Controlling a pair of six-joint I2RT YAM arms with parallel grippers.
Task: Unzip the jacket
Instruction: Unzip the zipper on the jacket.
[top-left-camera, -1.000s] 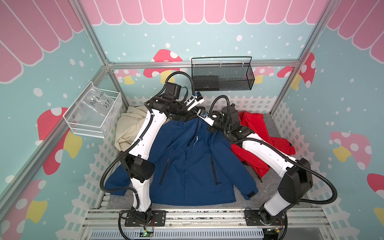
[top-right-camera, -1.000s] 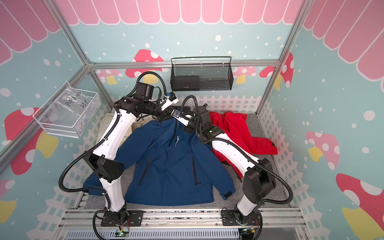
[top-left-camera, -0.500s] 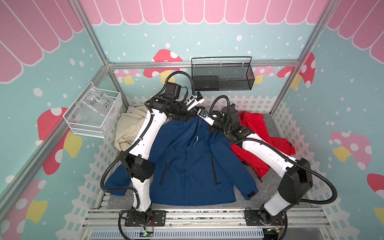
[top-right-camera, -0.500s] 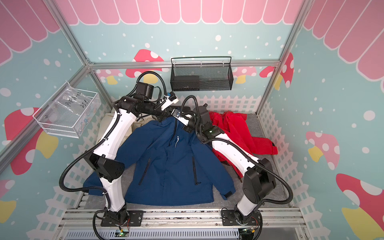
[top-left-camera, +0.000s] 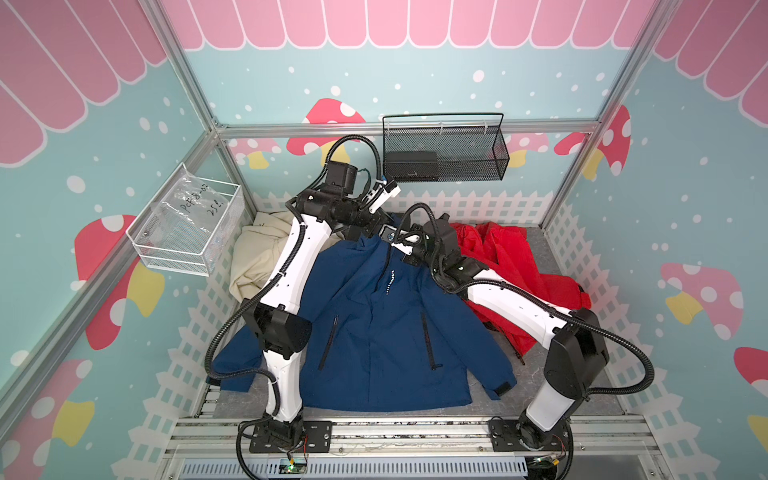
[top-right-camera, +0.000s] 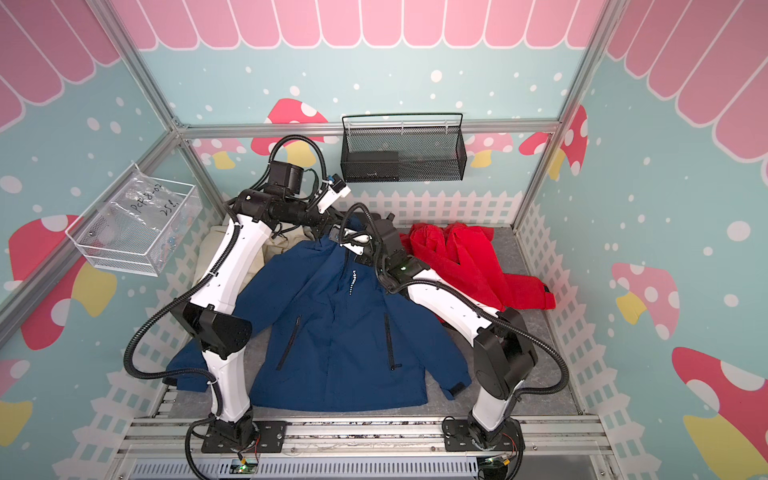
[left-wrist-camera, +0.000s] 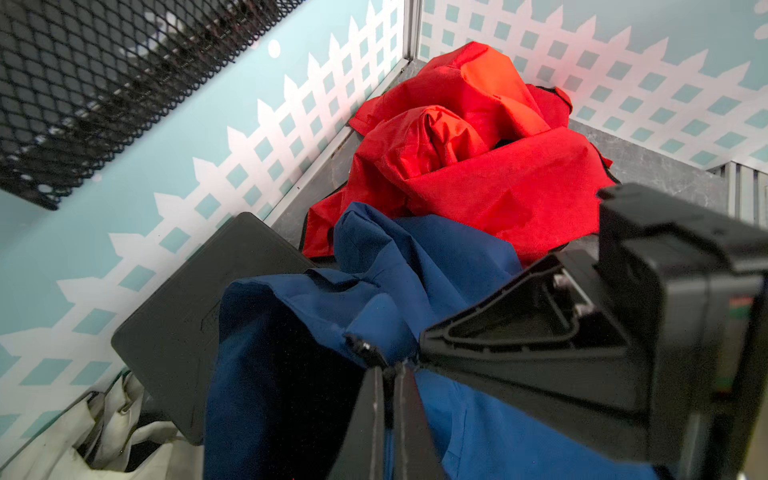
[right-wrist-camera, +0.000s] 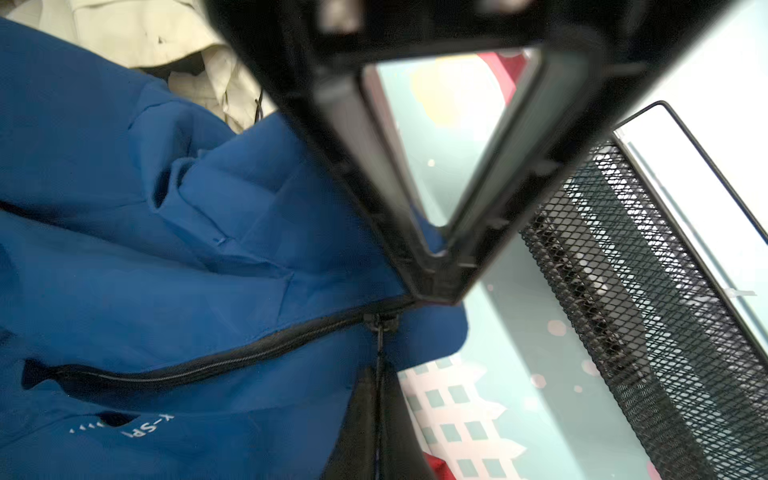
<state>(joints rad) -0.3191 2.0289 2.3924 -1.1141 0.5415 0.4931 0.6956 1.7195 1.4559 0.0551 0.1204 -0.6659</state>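
Both top views: blue jacket (top-left-camera: 374, 332) (top-right-camera: 340, 340) lay front-up mid-table, collar far, hem along the near rail (top-left-camera: 415, 428), left sleeve spilling to the near-left edge. Both pincers met at the collar, left gripper (top-left-camera: 379, 232) (top-right-camera: 328, 228) and right gripper (top-left-camera: 394, 244) (top-right-camera: 345, 245), tips just beside each other. Grip detail was too small to read here. Red jacket (top-left-camera: 519, 266) was bunched far right, touching the blue jacket's right shoulder, with the right arm's forearm crossing above it. Beige garment (top-left-camera: 257, 253) sat far left against the fence wall, behind the left arm. Black mesh basket (top-left-camera: 449, 153) hung on the far wall above the grippers. White wire bin (top-left-camera: 183, 232) hung on the left wall, off the table. Bare table (top-left-camera: 536, 374) was near right, past the cuff.

Left wrist: left gripper (left-wrist-camera: 387, 370) was pinched tight on the collar edge at the zipper's top end, no gap showing. Right gripper (left-wrist-camera: 428, 349) tip sat right beside it. Red jacket (left-wrist-camera: 478, 158) filled the far right corner up to the fence. Basket mesh (left-wrist-camera: 83, 83) was overhead.

Right wrist: left gripper was clamped to a V on the blue jacket's collar edge at the top end of the zipper (right-wrist-camera: 208, 365). Slider (right-wrist-camera: 380, 322) sat just beside that tip, teeth meshed along the whole visible run. The pull ran from the slider in between the right gripper's fingers (right-wrist-camera: 361, 424). Basket (right-wrist-camera: 644, 291) was close on the far side.
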